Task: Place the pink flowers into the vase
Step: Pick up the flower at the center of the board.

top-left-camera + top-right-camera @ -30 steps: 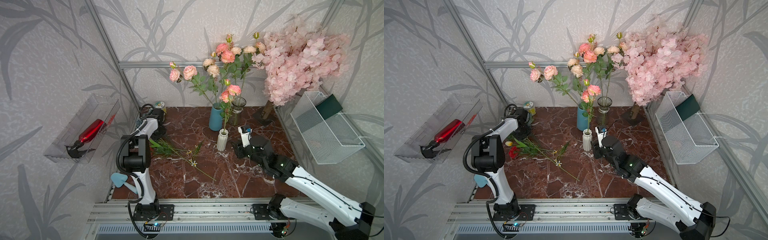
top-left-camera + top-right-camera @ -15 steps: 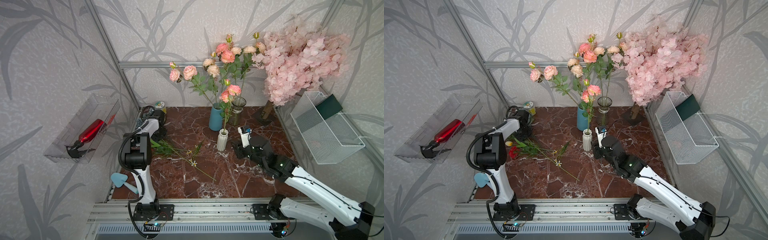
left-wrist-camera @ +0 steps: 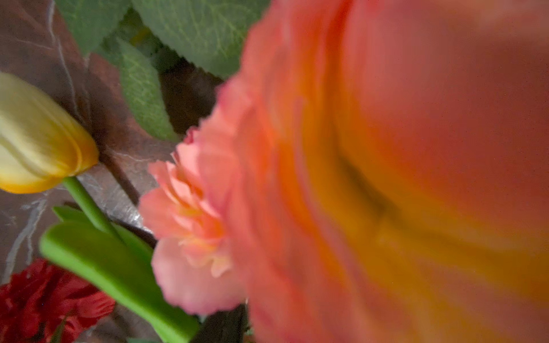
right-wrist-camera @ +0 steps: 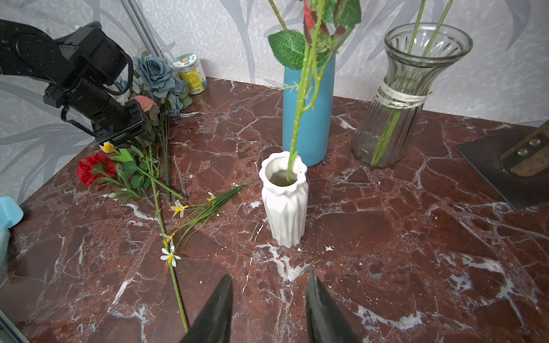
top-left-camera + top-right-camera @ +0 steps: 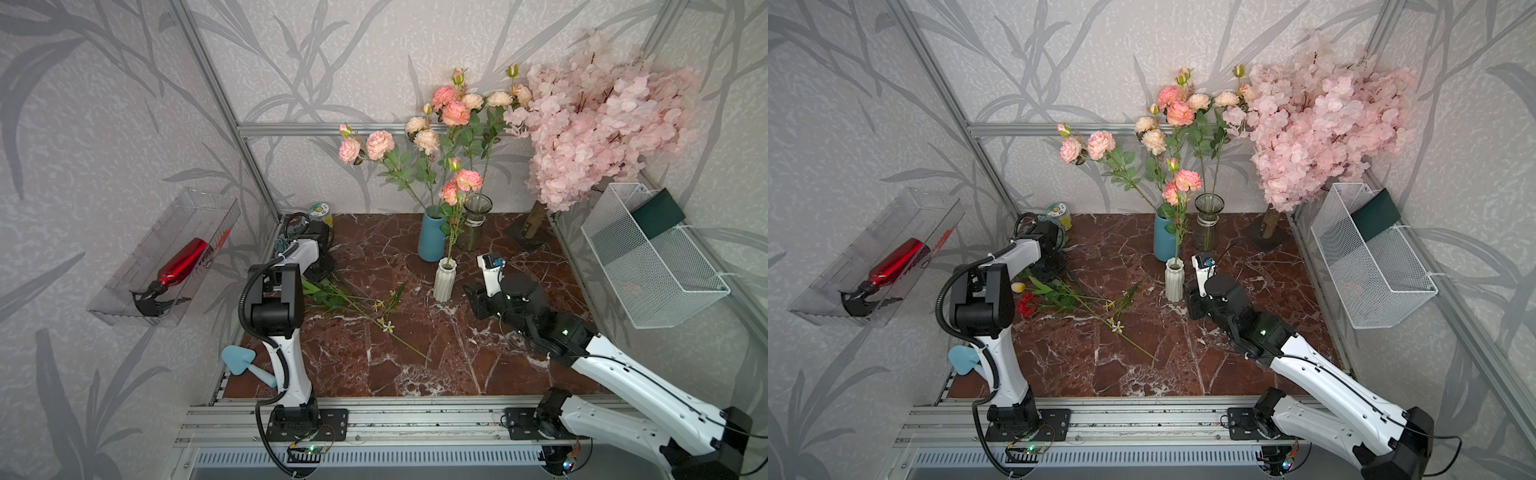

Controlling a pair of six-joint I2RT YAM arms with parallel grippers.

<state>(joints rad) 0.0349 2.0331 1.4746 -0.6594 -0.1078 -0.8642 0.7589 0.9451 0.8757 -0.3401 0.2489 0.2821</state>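
A pink flower (image 3: 386,178) fills the left wrist view, blurred and very close, with a smaller bloom (image 3: 190,237) beside it. My left gripper (image 5: 320,266) is down in the flower pile at the back left, against that pink flower (image 4: 144,102); its jaws are hidden. The white vase (image 5: 444,278) stands mid-table with one stem of pink flowers (image 5: 461,185) in it. More pink flowers stand in the blue vase (image 5: 432,235) and the glass vase (image 5: 476,220). My right gripper (image 4: 269,273) hangs open and empty just short of the white vase (image 4: 285,202).
The pile holds a yellow tulip (image 3: 35,139), a red carnation (image 4: 95,169), blue-grey flowers (image 4: 154,71) and a long stem with small white flowers (image 5: 386,328). A jar (image 4: 190,74) stands in the corner. Blossom tree (image 5: 602,116) and wire basket (image 5: 648,257) at right; blue trowel (image 5: 245,363) front left.
My left arm has shifted slightly at the flower pile. The right arm and the vases stand as before.
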